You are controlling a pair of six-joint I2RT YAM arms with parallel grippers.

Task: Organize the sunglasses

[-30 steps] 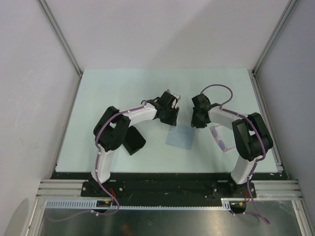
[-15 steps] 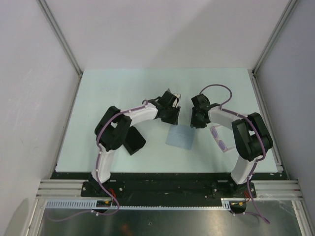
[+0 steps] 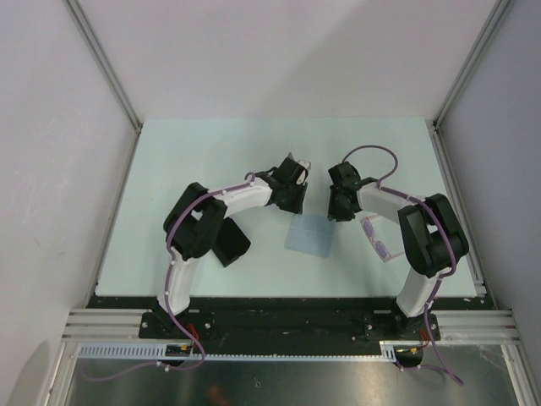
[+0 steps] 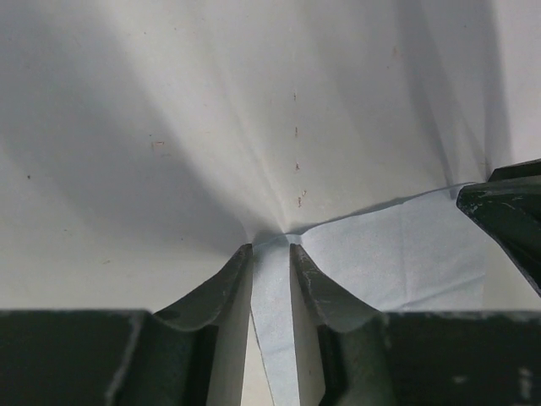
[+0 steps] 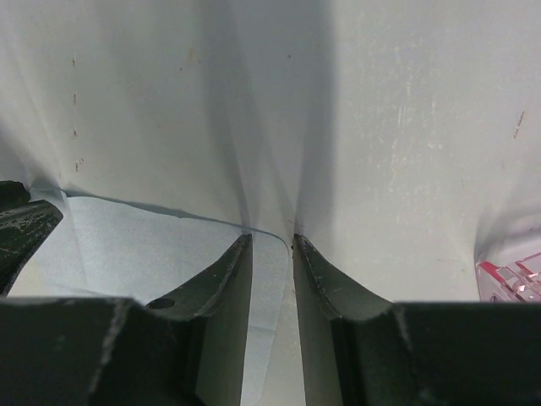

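Sunglasses [image 3: 378, 238] lie just right of the cloth [image 3: 308, 235], with neither gripper on them. The left gripper [image 4: 270, 248] straddles the cloth's far left corner, the fabric nearly flat between its parted fingers. The right gripper [image 5: 270, 239] straddles the far right corner with its jaws narrowly apart; I cannot tell whether it grips. The case [image 3: 230, 244] sits left of the cloth. Since a second ago only the left wrist has shifted slightly.

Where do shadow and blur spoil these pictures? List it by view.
Top view: sharp, evenly lit, soft shadows beneath the arms. Left wrist view: grey shadow streaks fan out from the left gripper straddling the cloth's corner. Right wrist view: a dark band rises above the right gripper; the sunglasses are a blurred, cropped pink corner.
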